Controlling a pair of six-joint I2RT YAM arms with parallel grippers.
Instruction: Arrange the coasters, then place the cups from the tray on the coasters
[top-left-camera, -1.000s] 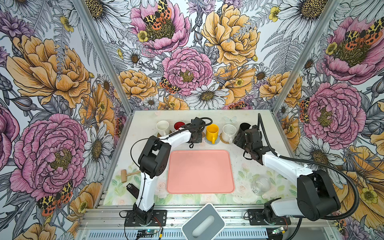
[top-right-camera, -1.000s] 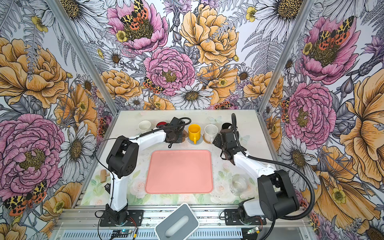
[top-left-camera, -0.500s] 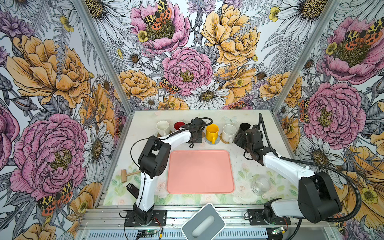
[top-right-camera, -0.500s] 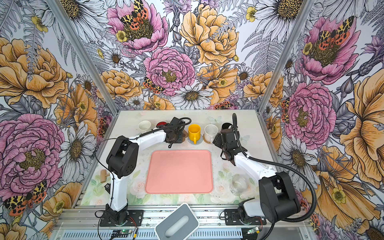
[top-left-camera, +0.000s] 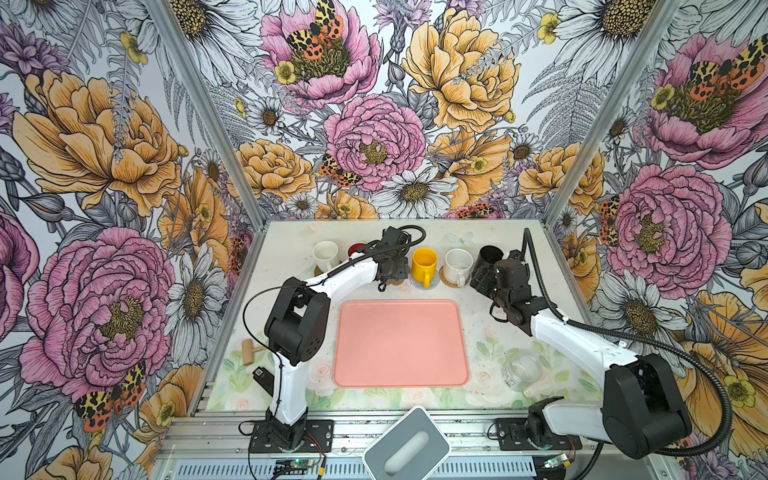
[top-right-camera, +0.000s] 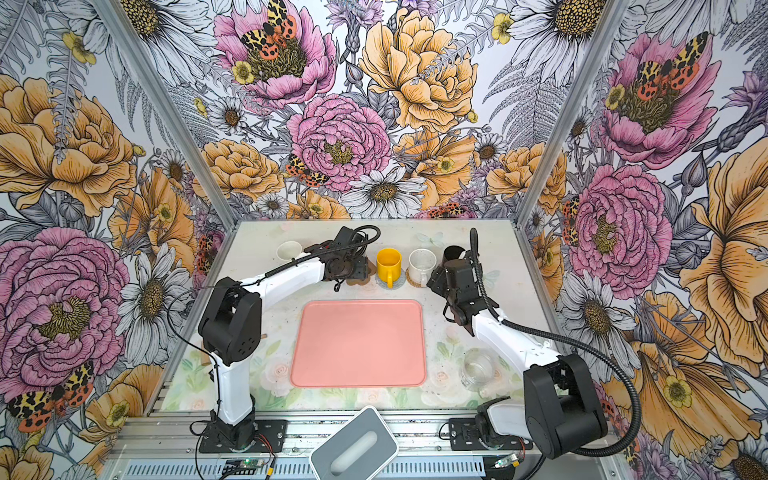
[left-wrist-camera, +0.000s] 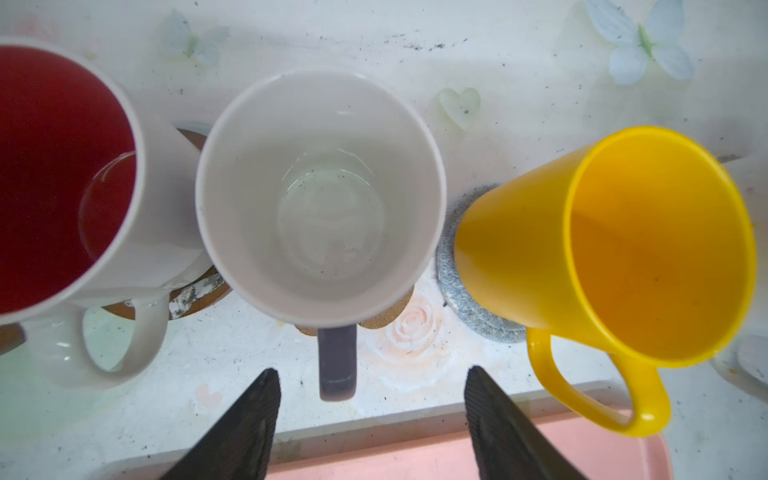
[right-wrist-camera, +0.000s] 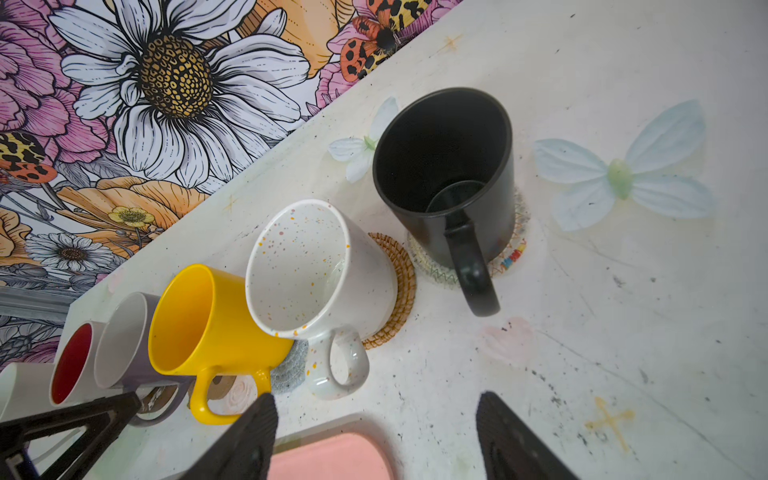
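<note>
The pale, flower-printed desk (top-left-camera: 291, 249) carried the salmon-pink tray (top-left-camera: 399, 345) flat at its middle. Just beyond the tray's far edge ran a row of coasters: a glossy brown disc (left-wrist-camera: 195, 297), a tan cork piece (left-wrist-camera: 386, 318), a grey-blue woven round (left-wrist-camera: 453, 266), a tan woven round (right-wrist-camera: 401, 286) and a pale translucent round (right-wrist-camera: 515, 245). A clear glass jar (top-left-camera: 521, 371) stood right of the tray, and a small wooden mallet (top-left-camera: 248, 351) lay by the left edge.

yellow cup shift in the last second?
No. The yellow cup keeps the same gap to the tray rim in both top views.
</note>
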